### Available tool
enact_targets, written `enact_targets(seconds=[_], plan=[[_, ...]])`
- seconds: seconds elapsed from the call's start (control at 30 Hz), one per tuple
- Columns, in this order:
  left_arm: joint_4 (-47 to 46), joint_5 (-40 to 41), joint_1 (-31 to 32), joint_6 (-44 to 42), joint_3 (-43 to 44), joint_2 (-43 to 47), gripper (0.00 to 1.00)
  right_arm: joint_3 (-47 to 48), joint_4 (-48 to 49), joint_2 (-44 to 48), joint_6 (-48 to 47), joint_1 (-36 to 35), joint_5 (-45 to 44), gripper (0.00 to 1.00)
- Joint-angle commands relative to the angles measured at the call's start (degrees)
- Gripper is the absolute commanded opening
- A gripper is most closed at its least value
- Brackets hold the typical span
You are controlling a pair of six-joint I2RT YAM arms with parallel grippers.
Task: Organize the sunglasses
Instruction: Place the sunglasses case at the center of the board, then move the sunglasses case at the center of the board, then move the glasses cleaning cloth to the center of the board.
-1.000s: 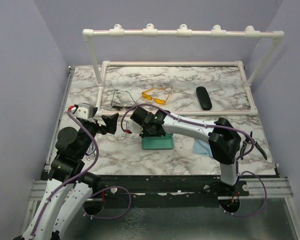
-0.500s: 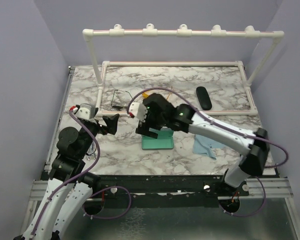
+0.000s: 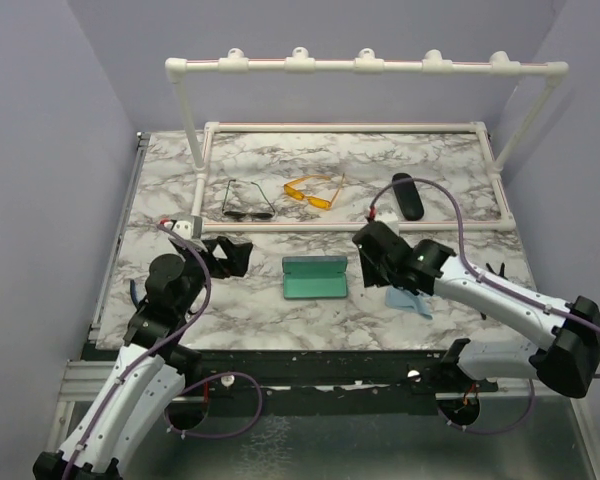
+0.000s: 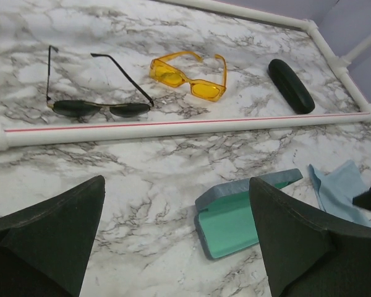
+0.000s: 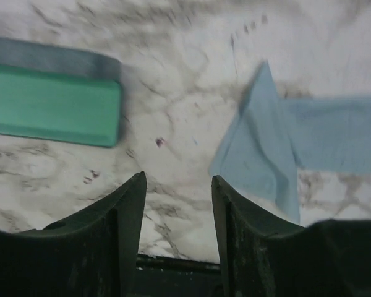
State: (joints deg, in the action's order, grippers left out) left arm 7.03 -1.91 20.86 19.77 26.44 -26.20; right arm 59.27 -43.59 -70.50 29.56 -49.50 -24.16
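The right wrist view is blurred and takes in only an end of the open green-lined case [image 5: 49,105] and the blue cloth [image 5: 284,148], whose lower corner one finger cuts off; in the top view the right arm covers part of that cloth. The right end effector [image 5: 176,229] stands partly open with nothing between its jaws, over the marble surface [image 3: 240,300] between case and cloth. The left end effector [image 4: 173,247] is spread wide and empty (only its fingers [image 4: 49,241] show). Both sunglasses lie well beyond both end effectors, past the white pipe rail [image 4: 173,127]: the dark wire-framed pair [image 4: 99,108] on the left, arms unfolded, the yellow-orange pair [image 4: 188,77] just right of it, then the black oval case [image 4: 290,85].
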Motion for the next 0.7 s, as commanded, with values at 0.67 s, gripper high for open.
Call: enact_targets(seconds=[0.67], plan=[[-18.1, -23.4, 0.1, -10.1, -4.5, -10.3, 0.84, -17.7, 10.8, -8.9, 9.1, 16.2, 9.6, 0.34]])
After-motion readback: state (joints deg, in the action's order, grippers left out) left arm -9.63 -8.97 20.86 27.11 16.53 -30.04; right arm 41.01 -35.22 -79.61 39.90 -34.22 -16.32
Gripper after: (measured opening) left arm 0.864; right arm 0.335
